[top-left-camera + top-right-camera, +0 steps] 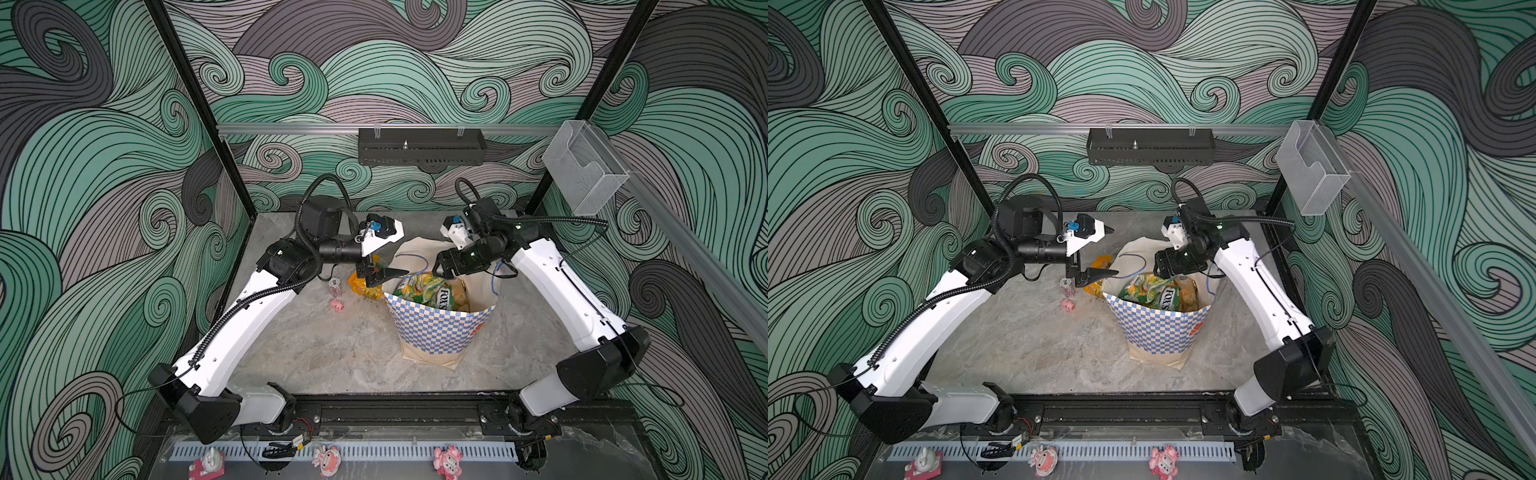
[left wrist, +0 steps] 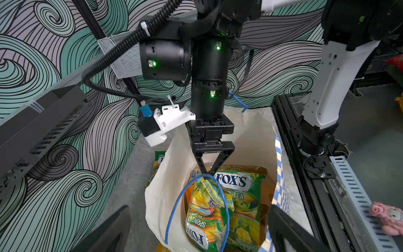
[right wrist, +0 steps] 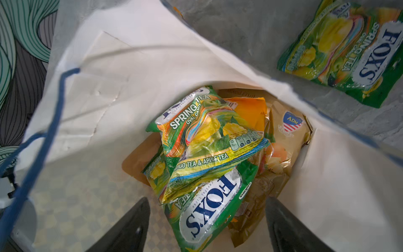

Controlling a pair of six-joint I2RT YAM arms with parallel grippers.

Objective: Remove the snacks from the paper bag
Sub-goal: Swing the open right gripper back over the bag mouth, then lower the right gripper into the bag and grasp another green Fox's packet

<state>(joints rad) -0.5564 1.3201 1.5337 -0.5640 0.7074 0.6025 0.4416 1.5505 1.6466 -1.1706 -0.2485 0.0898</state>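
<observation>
A FOX'S packet (image 3: 342,52) and an orange-yellow packet (image 1: 356,286) are laid beside the paper bag (image 1: 436,328), several snacks (image 3: 207,139) are left inside, with left tool (image 2: 199,209) and right tool (image 3: 207,200) spread, empty.

Light: even and bright in your top views; shadows soft.
Glare: sheen on snacks (image 3: 209,135).
Blur: your right wrist's lower edge, perhaps defocus.

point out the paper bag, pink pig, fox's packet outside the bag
paper bag (image 1: 436,332): in a top view, checked band
pink pig (image 1: 337,306): in a top view, body
loose FOX'S packet (image 3: 346,50): right wrist view, front
</observation>
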